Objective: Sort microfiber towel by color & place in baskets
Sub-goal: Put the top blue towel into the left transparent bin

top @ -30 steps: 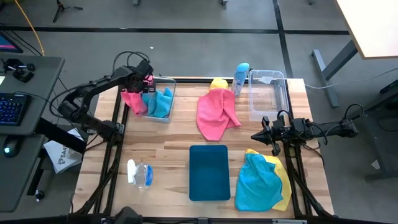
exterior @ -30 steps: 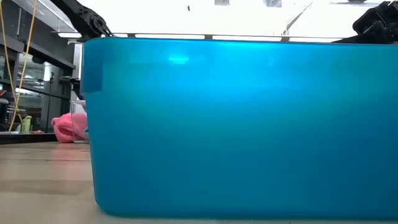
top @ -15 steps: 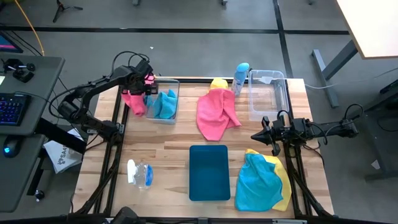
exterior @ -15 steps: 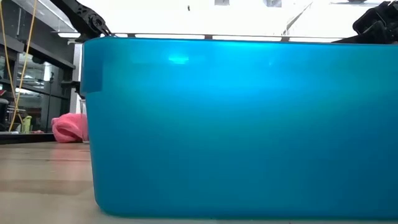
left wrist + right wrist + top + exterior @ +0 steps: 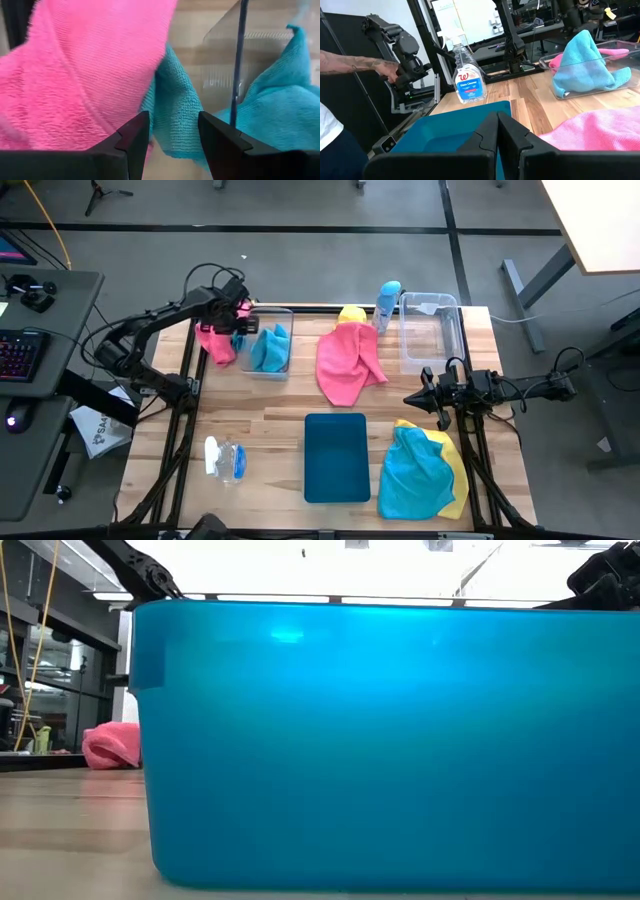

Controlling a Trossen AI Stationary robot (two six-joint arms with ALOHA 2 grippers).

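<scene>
A spray bottle stands upright near the wooden table's 8 o'clock corner. A clear bottle with a light-blue cap stands at about 1 o'clock, at the far edge. Beyond the table, a keyboard sits on a desk at 9 o'clock. A person's arm reaches toward dark equipment.

My high cam looks straight down on the whole counter w/ both arms. Low cam sits at counter level, so near the teal tray that its wall fills almost the whole view; only a pink towel shows past it. Left wrist cam is pressed close on that pink towel, also seen from above. Right wrist cam faces across the counter, sharing the tray & spray bottle w/ the high cam.
</scene>
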